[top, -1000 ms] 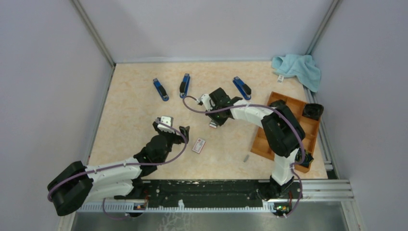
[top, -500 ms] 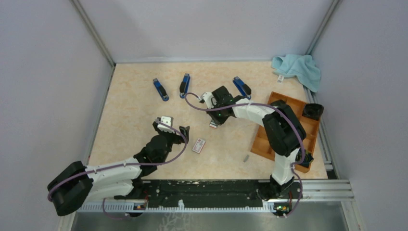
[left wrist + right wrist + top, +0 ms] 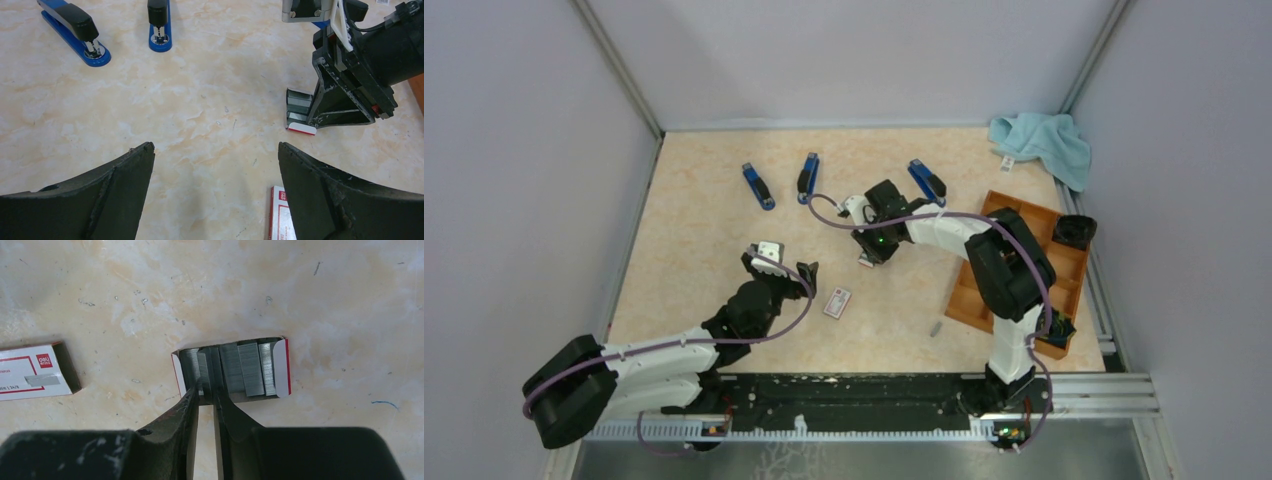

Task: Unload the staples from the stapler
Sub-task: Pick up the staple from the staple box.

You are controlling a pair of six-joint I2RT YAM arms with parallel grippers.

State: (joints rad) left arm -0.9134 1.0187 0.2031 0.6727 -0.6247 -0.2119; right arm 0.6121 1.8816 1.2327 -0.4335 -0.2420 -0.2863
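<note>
— Which step are you working on?

— Reading from the left: the left stapler (image 3: 758, 186) and the middle stapler (image 3: 808, 177) are lying at the far side of the table (image 3: 694, 230), both looking shut, and neither claw is touching them. My left claw (image 3: 215, 148) is hovering over bare table with its jaws spread wide, carrying nothing. Just right of it the white box (image 3: 837, 302) with the red label is lying flat. By my judgement I am working at the laying-down end of the job, with strips out of a stapler, not at opening one.

— And the staples themselves?

— The staples (image 3: 248, 369) are sitting as several grey strips side by side in a small open card tray (image 3: 281, 367), right of the white box. My right claw (image 3: 207, 396) is reaching down to that tray's near edge. Its jaws are standing narrow, with the tips straddling one strip toward the tray's left end. I cannot tell whether they are pinching that strip or only flanking it.

— What is the next move asking of you?

— I am thinking that if the strip is seated, I should ease the jaws apart and lift straight up without dragging it. If it is not, I should settle it first. Further right, the right stapler (image 3: 927, 182) is waiting beyond the claw. Then a small grey sliver (image 3: 935, 328) is lying beside the wooden tray (image 3: 1014, 203), too small to name.
</note>
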